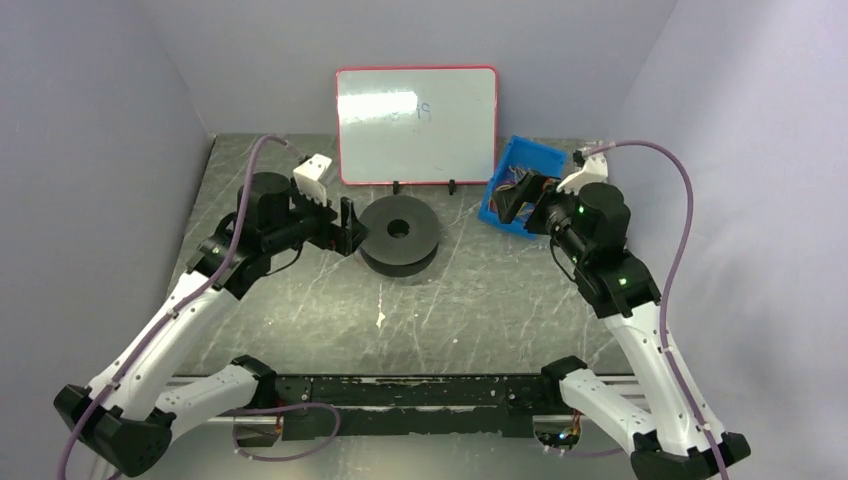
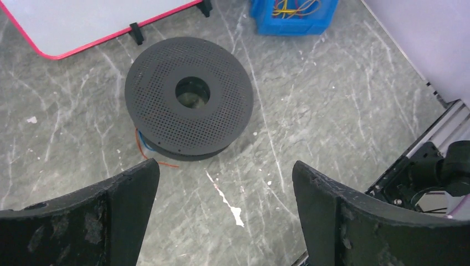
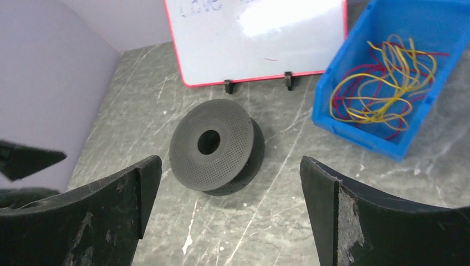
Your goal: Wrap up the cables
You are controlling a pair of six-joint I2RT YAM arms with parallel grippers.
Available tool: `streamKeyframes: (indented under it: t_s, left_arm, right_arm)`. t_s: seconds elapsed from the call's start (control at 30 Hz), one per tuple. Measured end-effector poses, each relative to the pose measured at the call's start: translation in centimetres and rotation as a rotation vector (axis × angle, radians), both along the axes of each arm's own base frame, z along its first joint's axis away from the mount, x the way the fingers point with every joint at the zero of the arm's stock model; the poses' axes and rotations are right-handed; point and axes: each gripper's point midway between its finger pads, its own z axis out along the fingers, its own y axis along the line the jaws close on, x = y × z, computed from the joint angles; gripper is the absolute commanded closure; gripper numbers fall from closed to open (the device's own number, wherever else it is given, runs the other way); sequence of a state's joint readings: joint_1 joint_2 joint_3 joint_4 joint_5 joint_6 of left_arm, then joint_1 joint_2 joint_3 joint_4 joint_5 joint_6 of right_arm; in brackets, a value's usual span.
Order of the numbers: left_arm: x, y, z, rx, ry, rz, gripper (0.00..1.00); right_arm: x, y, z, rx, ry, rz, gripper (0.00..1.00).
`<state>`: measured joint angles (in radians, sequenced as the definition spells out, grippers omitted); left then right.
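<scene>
1. The left gripper (image 2: 221,183) is released, its jaws spread wide with nothing between them. It hovers just beside the left flank of the spool (image 2: 188,97).
2. The right gripper (image 3: 230,166) is spread wide too and is empty. It hangs over the table (image 3: 277,221) near the blue bin (image 3: 360,136).
3. The spool is black and perforated. It lies flat between the two arms, in front of the whiteboard (image 1: 415,125). In the left wrist view a thin red-orange strand (image 2: 148,158) pokes out at the spool's lower rim.
4. The cables (image 3: 382,88) sit in the blue bin to the right of the spool, as a loose tangle of yellow and red loops.
5. They look very light, limp and springy, so a pulled loop will probably drag its neighbours along.
6. The wires are far thinner than a finger, so the jaws likely need to close fully on them.
7. The best hold seems to be a loop standing clear at the tangle's edge, or a free end, not the knotted middle.
</scene>
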<state>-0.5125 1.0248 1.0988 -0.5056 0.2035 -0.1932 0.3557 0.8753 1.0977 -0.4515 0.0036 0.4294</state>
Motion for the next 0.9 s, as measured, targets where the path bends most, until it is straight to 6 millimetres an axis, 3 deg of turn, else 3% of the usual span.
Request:
streamKeyframes:
  t_s: [0.13,0.27,0.4,0.67,0.9]
  left_arm:
    - [-0.5,0.0,-0.2,-0.033,0.005,0.003,0.06]
    - [-0.2,-0.2,-1.7,-0.027,0.059,0.021,0.06]
    - [0.0,0.3,-2.4,-0.031,0.080,0.074,0.06]
    - [0.5,2.2,-1.8,-0.111,0.086,0.257,0.06]
    - [0.3,2.3,-1.3,-0.118,0.063,0.251,0.06]
  right_arm:
    - [0.4,-1.4,-1.6,-0.025,0.061,-0.088,0.00]
    - [1.0,-2.2,-6.1,-0.109,0.191,-0.132,0.00]
    - [-0.9,-3.0,-10.3,-0.165,0.262,-0.124,0.00]
    - [-2.3,-2.5,-10.9,-0.149,0.249,-0.069,0.00]
    - [-2.6,-2.0,-11.7,-0.138,0.252,-0.035,0.00]
